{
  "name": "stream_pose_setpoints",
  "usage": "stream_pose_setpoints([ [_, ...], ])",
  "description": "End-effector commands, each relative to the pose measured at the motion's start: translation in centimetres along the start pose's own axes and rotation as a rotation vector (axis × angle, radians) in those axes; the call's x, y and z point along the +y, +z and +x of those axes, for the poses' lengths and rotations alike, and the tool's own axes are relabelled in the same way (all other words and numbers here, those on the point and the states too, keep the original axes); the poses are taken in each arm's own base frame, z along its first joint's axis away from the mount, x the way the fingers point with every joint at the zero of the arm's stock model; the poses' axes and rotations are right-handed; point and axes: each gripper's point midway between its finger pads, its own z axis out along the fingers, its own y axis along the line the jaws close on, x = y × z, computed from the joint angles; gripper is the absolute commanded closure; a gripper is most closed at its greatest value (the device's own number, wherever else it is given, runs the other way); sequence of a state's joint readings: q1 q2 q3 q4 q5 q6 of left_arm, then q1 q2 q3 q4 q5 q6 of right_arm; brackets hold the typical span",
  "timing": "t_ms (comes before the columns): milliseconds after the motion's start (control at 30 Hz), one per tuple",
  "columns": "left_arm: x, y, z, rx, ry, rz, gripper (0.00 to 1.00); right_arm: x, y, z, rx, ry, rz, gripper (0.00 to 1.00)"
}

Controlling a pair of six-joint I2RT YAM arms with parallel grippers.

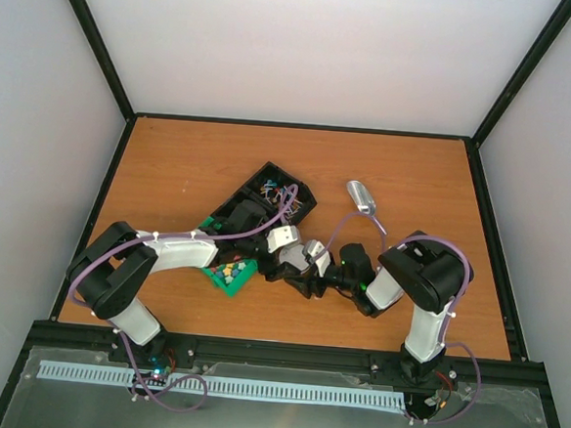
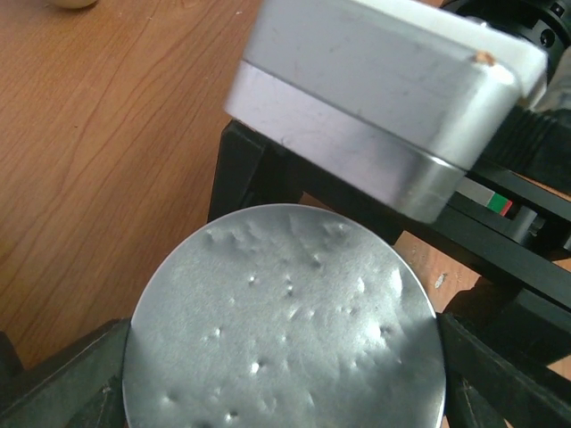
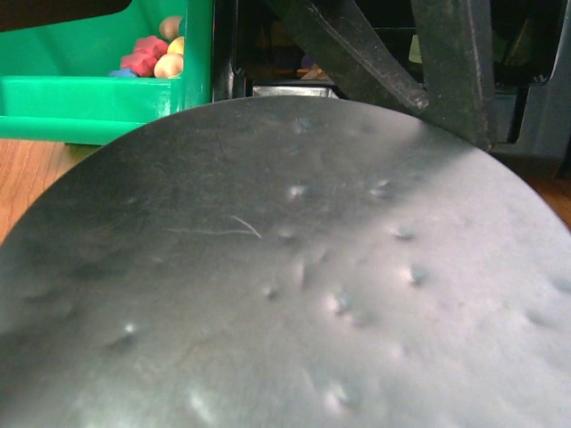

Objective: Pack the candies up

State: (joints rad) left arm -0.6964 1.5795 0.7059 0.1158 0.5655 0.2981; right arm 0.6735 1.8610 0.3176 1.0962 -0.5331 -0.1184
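Top external: candies left of both jaws.

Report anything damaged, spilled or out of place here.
The round silver disc is pocked with small dents across its face, plain in both wrist views. The metal scoop lies alone on the table, apart from both arms.
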Motion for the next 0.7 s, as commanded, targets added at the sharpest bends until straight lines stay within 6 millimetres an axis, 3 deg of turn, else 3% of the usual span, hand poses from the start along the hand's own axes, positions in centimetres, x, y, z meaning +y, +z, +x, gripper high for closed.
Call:
stream_pose_setpoints([
  [0,-3.0,-0.1,0.9,0.029,0.075,0.159,0.31,0.9,-0.4,-1.7,-0.064,-0.073,-0.049,0.52],
  [333,-4.4,-0.9,2.0,0.081,0.233,0.241,0.36,1.7,-0.7,-1.9,-0.065,-0.092,-0.096,0.65],
  [667,-5.7,-1.5,3.6,0.125,0.343,0.314,0.45,2.7,-1.1,-2.1,-0.069,-0.130,-0.145,0.67],
])
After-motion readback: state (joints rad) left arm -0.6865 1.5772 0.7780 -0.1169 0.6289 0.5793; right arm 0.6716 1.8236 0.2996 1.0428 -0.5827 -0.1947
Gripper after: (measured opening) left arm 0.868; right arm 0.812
